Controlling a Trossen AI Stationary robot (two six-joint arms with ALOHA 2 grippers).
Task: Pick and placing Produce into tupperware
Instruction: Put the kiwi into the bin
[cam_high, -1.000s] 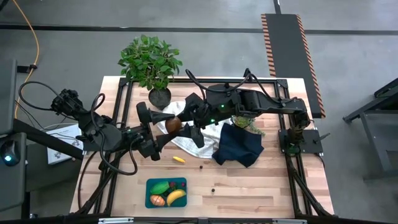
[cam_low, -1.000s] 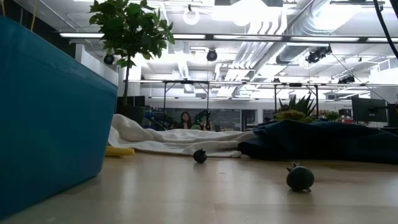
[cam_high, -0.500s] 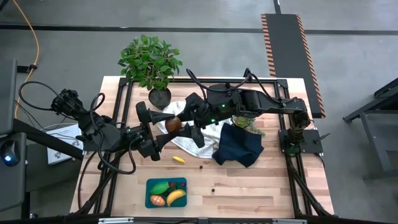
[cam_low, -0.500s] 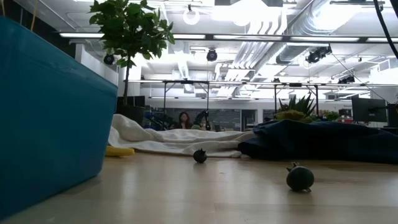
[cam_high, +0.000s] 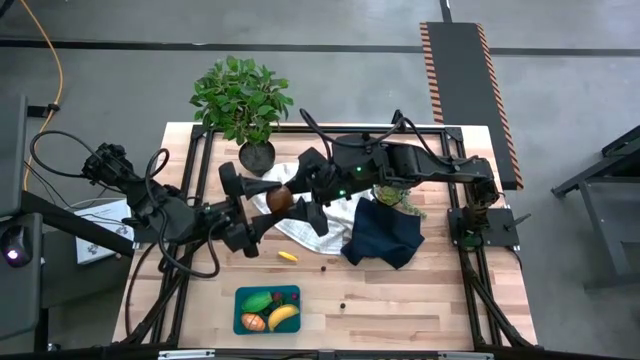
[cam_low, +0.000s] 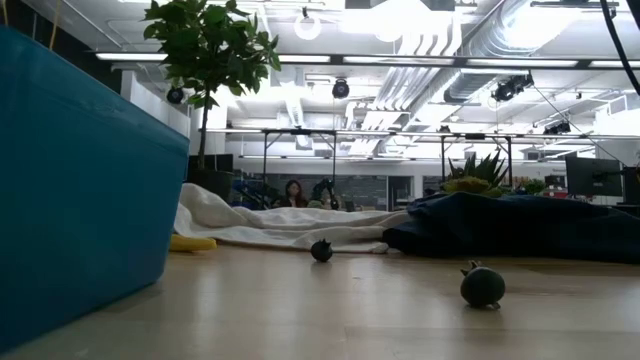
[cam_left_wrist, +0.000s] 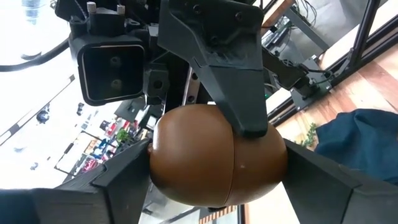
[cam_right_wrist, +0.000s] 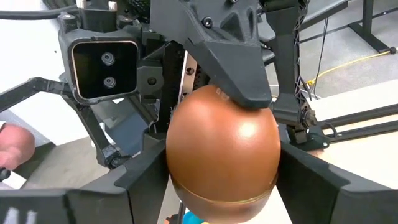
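A brown kiwi-like ball (cam_high: 279, 201) is held in the air above the white cloth (cam_high: 300, 228), between both grippers. My left gripper (cam_high: 270, 205) reaches it from the table's left, and my right gripper (cam_high: 293, 197) from the right. Both are shut on it. The teal tupperware (cam_high: 267, 309) stands at the near edge and holds a green piece, an orange piece and a banana. A small yellow piece (cam_high: 287, 256) lies on the wood beside the cloth. Two dark bits (cam_low: 321, 250) (cam_low: 482, 286) rest on the table. My left gripper pinches the brown ball (cam_left_wrist: 163, 171) between its two fingers (cam_left_wrist: 121, 183), one on each side, coming about level from the table's left. The ball is lifted clear of the cloth. My right gripper pinches the same ball (cam_right_wrist: 179, 168) between its own fingers (cam_right_wrist: 305, 177), from the table's right. It is turned crosswise to the left gripper, so one of its fingers (cam_left_wrist: 239, 74) lies over the ball.
A leafy potted plant (cam_high: 243, 100) stands at the far edge behind the grippers. A dark navy cloth (cam_high: 385, 235) lies right of the white cloth, with a small spiky plant (cam_high: 402, 198) behind it. Bare wood lies between the cloths and the tupperware.
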